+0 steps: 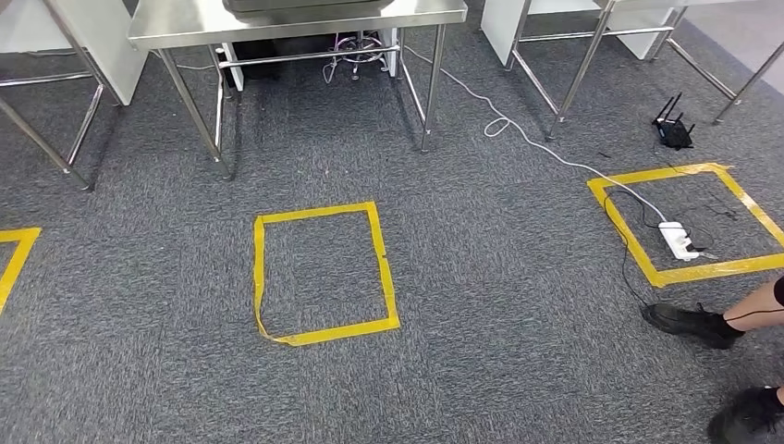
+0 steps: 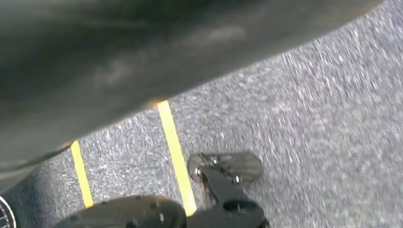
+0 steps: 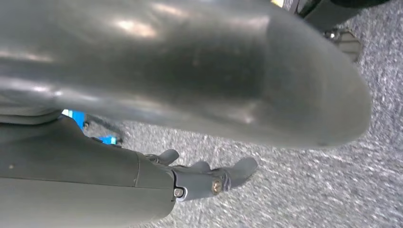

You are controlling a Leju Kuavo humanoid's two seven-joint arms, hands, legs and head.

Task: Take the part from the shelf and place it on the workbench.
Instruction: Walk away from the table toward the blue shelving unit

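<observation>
In the right wrist view my right hand [image 3: 209,176] hangs beside my body above the grey carpet. Its fingers [image 3: 240,170] lie stretched out and hold nothing. The head view looks down at the floor, with a steel table [image 1: 296,20] at the far edge, a dark box standing on its top. A yellow tape square [image 1: 324,273] is marked on the carpet in front of that table.
A second tape square [image 1: 689,222] on the right holds a white power strip [image 1: 678,240], its cable running off under the tables. A black router [image 1: 674,129] sits behind it. A person's black shoes [image 1: 689,324] are at the right edge. More steel table legs [image 1: 573,83] stand at the back.
</observation>
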